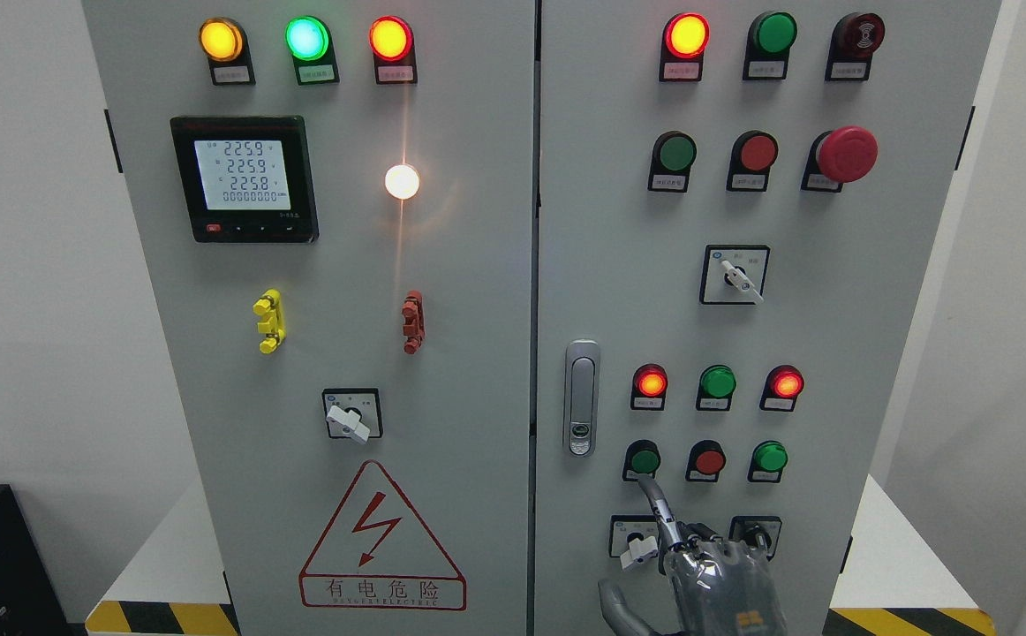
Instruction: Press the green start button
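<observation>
Green start button [645, 460] sits lower on the right cabinet door, leftmost in a row of three small buttons, just right of the door handle [581, 397] and a bit below its mid-height.

Right hand [714, 565] comes up from the bottom edge, right of centre. One finger [654, 499] is stuck out straight, the rest curled in against the palm, gripping nothing. Fingertip ends just under the button's lower rim; can't tell from this head view if it's touching or a hair short. So the button lies up and slightly left of the tip, and beyond that into the panel. Finger's long axis leans up-left, roughly in line w/ the button, so the coming move looks like a short push fwd plus a small lift, not a sideways shift.

Nearby, relative to the handle: red button [708, 460] is next right of the green one, another green button [770, 457] further right. Slipping right would hit the wrong one. A white selector knob [639, 549] sits below the button, just left of the knuckles; risk of brushing it.

Left hand not in view, so the right one is the only candidate.
</observation>
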